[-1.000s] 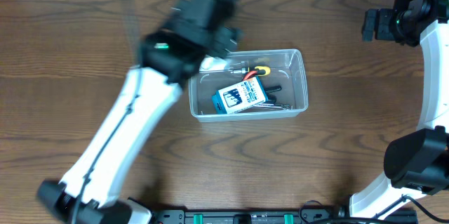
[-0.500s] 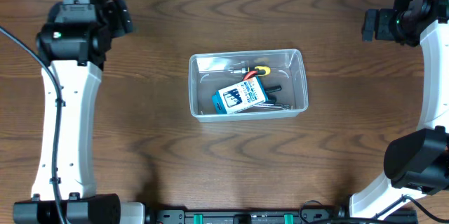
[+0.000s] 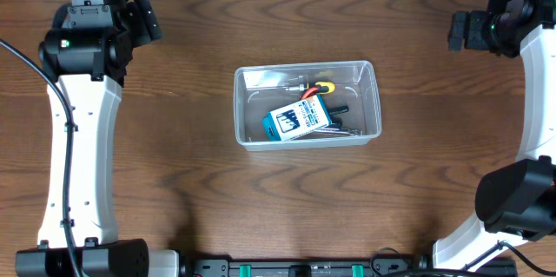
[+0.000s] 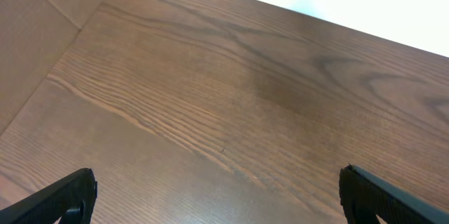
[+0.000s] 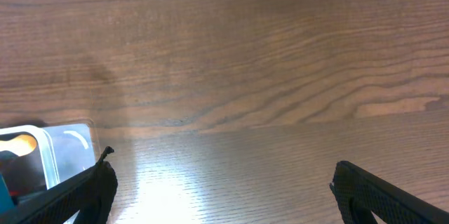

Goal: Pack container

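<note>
Container (image 3: 360, 82) seemingly apart from right hand (image 5: 223, 175)

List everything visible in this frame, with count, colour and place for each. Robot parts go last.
container: one, clear plastic, middle of the table.
blue and white pack: one, lying inside the container, front left.
red and yellow tool: one, inside the container, near its far wall; what kind of tool is too small to tell.
black item: one, inside the container, right of the pack; too small to identify.
table: one, dark brown wood grain, under everything.
left arm: one, white and black, along the table's left side.
right arm: one, white and black, along the right side.
left gripper: one, black, open, holding nothing, over bare wood.
right gripper: one, black, open, holding nothing, away from the container.
</note>
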`<state>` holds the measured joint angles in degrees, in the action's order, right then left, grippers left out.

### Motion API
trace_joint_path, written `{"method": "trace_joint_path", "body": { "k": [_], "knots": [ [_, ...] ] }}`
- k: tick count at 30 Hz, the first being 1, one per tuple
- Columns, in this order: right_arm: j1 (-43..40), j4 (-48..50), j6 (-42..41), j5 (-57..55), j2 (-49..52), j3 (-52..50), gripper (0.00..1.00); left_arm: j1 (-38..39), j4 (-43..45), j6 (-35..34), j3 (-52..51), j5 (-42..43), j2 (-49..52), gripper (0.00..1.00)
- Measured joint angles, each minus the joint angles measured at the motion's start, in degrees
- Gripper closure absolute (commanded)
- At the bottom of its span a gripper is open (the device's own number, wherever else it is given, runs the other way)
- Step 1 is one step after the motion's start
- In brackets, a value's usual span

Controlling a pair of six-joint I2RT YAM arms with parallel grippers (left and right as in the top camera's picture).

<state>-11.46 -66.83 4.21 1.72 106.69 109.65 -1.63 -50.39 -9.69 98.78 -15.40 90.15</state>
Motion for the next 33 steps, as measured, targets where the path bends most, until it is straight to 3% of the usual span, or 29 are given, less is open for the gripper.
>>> {"method": "trace_joint_path", "body": {
  "k": [10,23,28,33],
  "knots": [
    [2.78,-0.04,0.0,-0.22,-2.95,-0.46,0.01,0.0,0.0,-0.42,0.0,0.0,-0.02,0.02],
    [23.5,0.83,0.2,0.0,-37.86,-1.57,0.01,0.0,0.0,-0.63,0.0,0.02,-0.02,0.02],
    [23.5,7.04,0.22,-0.5,-51.34,-12.59,0.01,0.0,-0.02,-0.63,0.0,0.02,0.0,0.02],
    [22.88,24.2,0.26,-0.35,-66.03,-33.59,0.01,0.0,-0.02,-0.63,0.0,0.02,-0.02,0.02]
  ]
}}
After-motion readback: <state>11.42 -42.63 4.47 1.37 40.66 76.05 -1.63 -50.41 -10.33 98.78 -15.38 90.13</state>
